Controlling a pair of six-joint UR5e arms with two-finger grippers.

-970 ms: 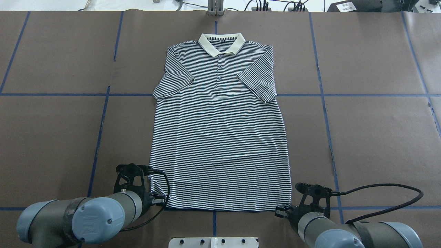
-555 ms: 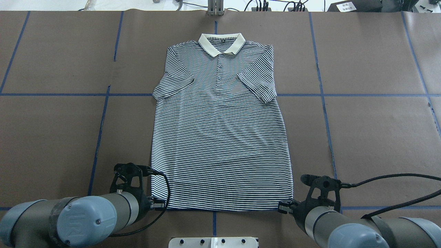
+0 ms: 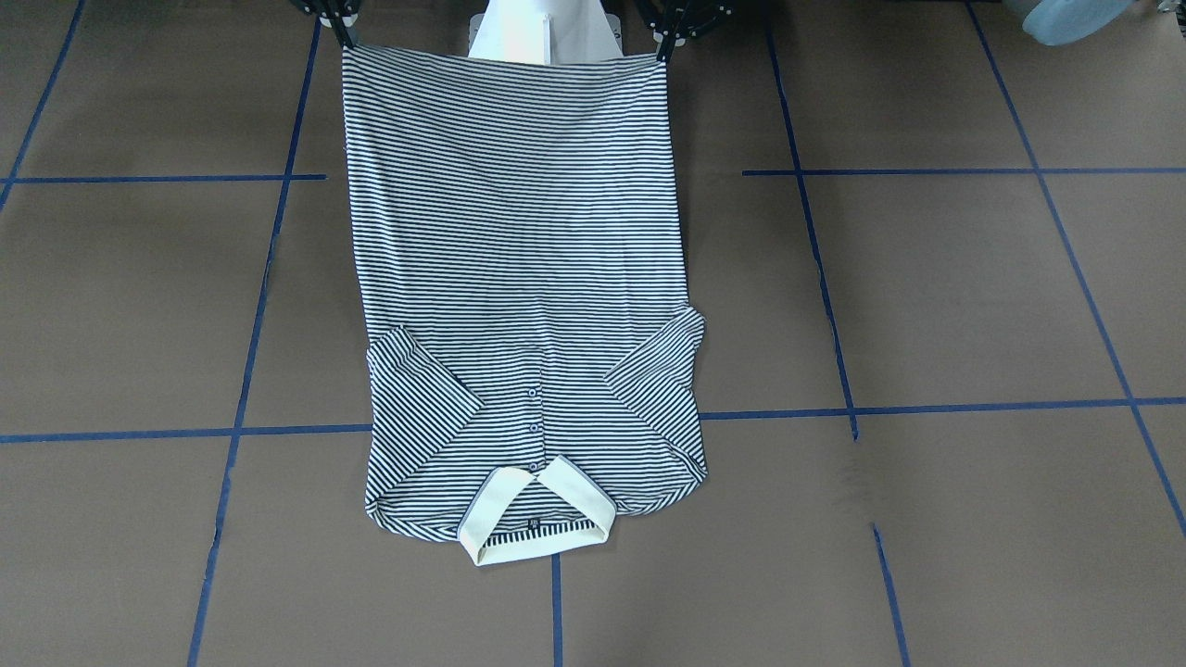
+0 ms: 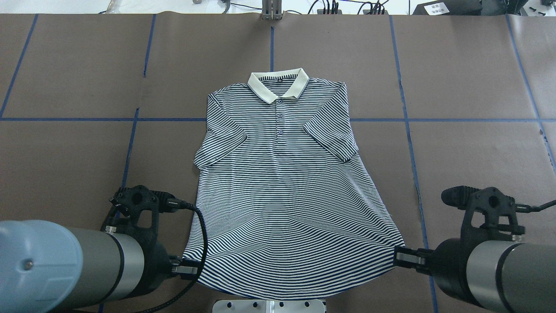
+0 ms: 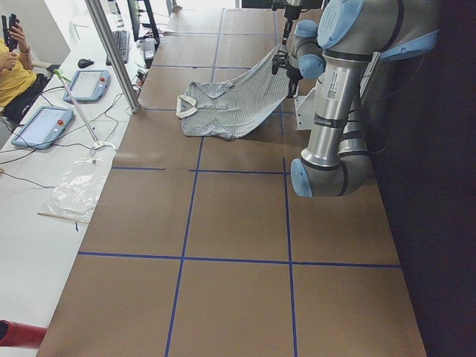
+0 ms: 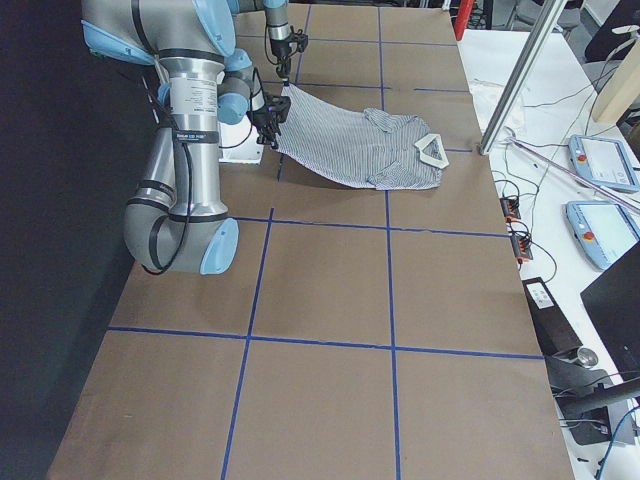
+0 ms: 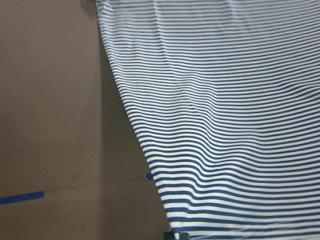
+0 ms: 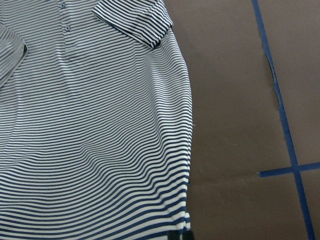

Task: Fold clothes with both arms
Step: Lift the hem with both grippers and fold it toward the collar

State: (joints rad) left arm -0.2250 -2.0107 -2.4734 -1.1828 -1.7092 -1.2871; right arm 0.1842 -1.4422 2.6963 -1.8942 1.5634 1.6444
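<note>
Left arm (image 4: 100,265), right arm (image 4: 499,269): grey-silver tubes, light-blue joint caps (image 4: 34,261), black wrist brackets (image 4: 139,204), black looping cables (image 4: 202,230), black fingers (image 4: 184,270). Printed label strip (image 5: 332,88) on upright tube.

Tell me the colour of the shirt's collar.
The collar is cream, clearest in the overhead view.

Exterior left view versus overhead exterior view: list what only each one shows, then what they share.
Only exterior left: a person in yellow; two tablets and a clear plastic bag on the white bench beside the table; and the polo shirt in profile, robot-side end raised off the table, collar lying flat. Only overhead exterior: the shirt's buttons, and the left gripper and right gripper each pinching a bottom corner. Both: the striped shirt, its cream collar and the brown table with blue tape lines.
</note>
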